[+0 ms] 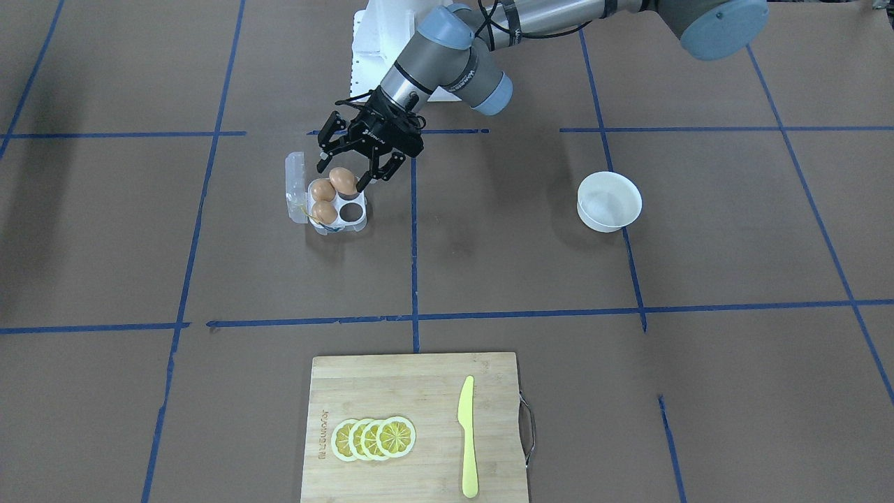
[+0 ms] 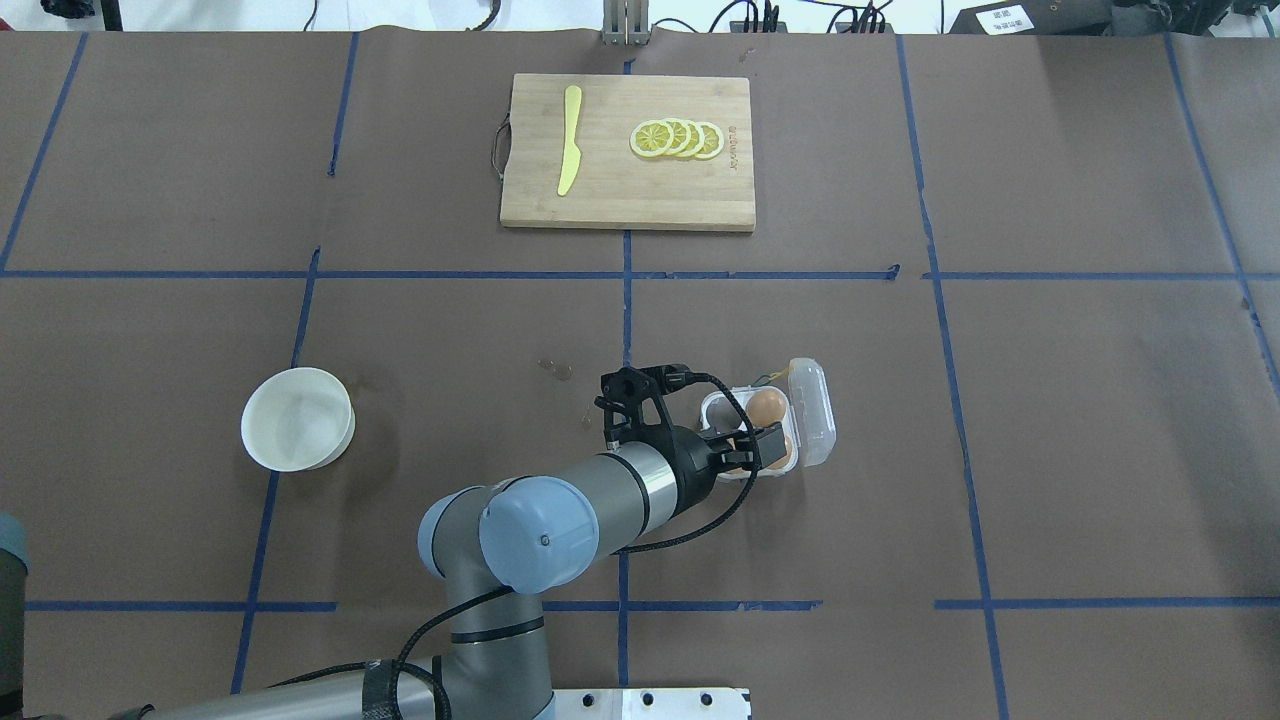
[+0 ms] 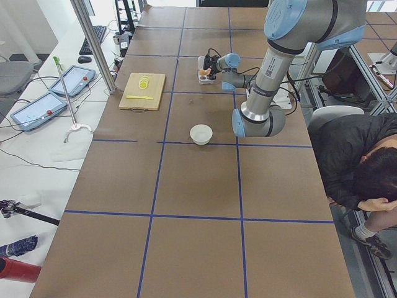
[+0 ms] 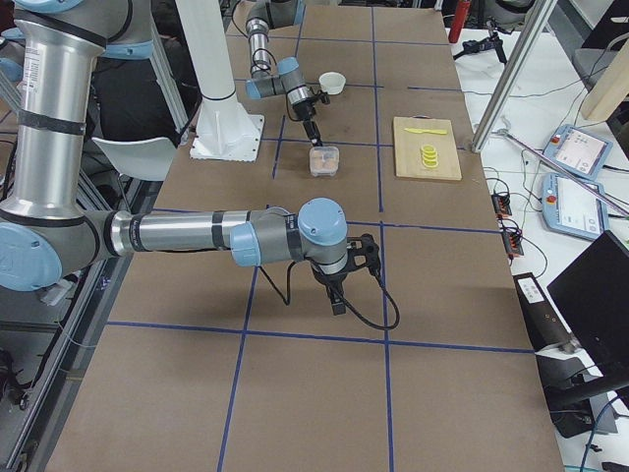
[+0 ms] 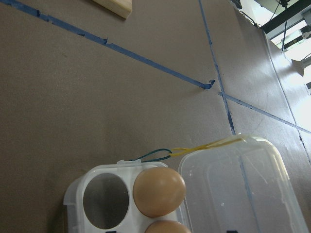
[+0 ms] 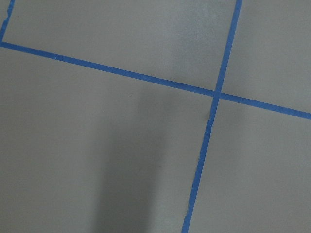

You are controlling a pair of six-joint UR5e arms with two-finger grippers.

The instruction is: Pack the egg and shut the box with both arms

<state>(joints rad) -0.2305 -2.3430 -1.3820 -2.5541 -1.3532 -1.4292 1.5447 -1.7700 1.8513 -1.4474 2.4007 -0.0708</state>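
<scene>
The left gripper [image 1: 342,177] hung over the box [image 1: 349,224], its jaws set on either side of the egg [image 1: 341,181]. That egg was at the cell nearest the robot, on the side away from the lid [image 1: 295,183]. The fingertips lay close against the shell, but they had let go of it. Two more eggs [image 1: 322,189] sat in the cells beside the lid, which stood open on the robot's right of the box. One cell [image 1: 351,208] showed bare. No egg showed in the bowl [image 1: 594,218], well off to the left.

The step in hand was probably seating the last egg. Next, the jaws would need to rise straight up before the lid could be folded over. The right gripper [image 4: 337,295] hovered well apart from the box, its jaws wide open, and would need a long reach.
</scene>
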